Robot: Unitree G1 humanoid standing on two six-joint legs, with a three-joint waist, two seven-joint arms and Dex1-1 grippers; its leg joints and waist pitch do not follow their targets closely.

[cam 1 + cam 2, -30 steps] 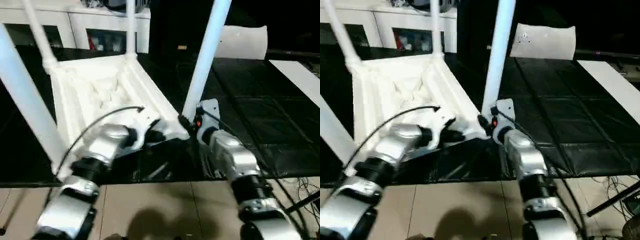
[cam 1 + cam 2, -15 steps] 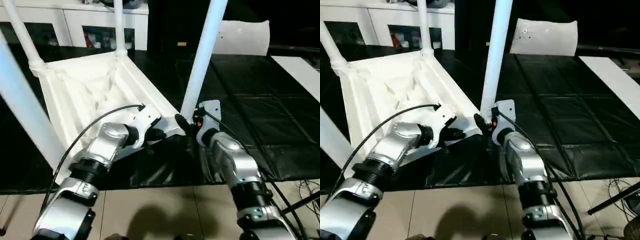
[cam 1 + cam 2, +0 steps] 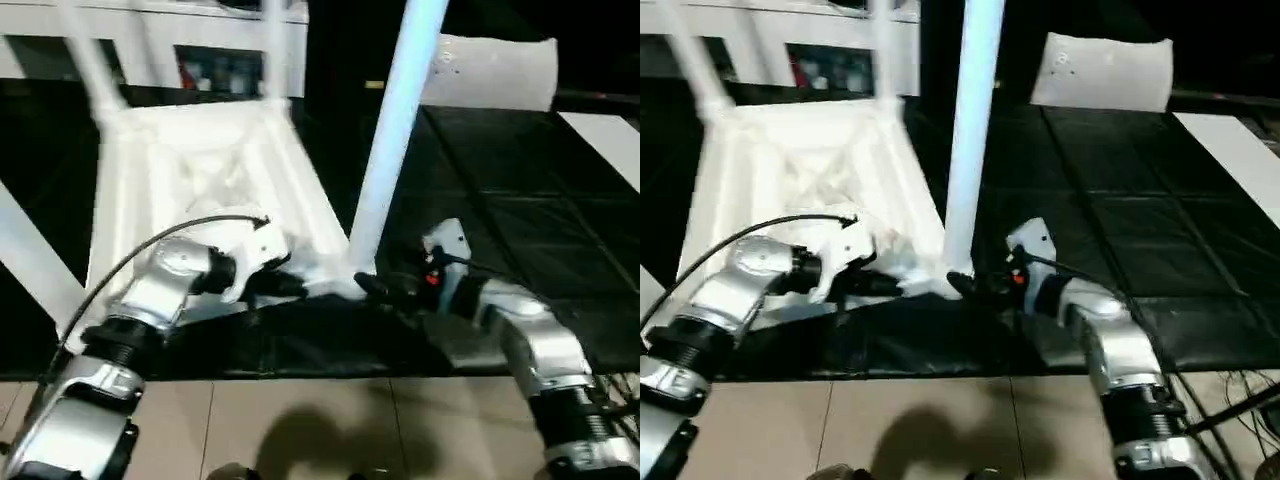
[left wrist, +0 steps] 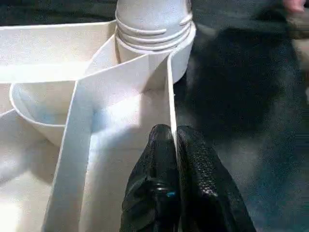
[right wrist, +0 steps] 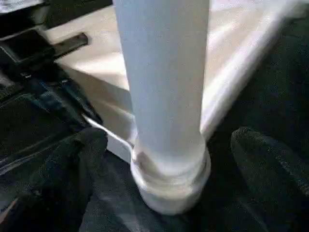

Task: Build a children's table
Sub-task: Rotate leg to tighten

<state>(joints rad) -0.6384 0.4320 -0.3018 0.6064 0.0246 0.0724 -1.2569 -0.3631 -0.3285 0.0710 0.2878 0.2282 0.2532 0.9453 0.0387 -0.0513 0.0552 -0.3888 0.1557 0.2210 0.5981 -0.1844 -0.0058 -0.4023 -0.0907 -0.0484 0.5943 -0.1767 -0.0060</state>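
Fig. | white plastic square tabletop [image 3: 200,170] lying ribs-up on black mat [image 3: 520,200], long white tapered leg [image 3: 385,150] standing in near-right socket | L gripper [image 4: 174,145] pinching tabletop's thin rim wall, 9 o'clock of leg | R gripper [image 5: 164,145] spread wide, fingers [image 5: 265,159] flanking leg base, not touching.

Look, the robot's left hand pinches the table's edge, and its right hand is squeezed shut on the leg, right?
Not quite. The left hand does pinch the tabletop edge, but the right hand is open: the right wrist view shows its fingers spread clear on either side of the leg.
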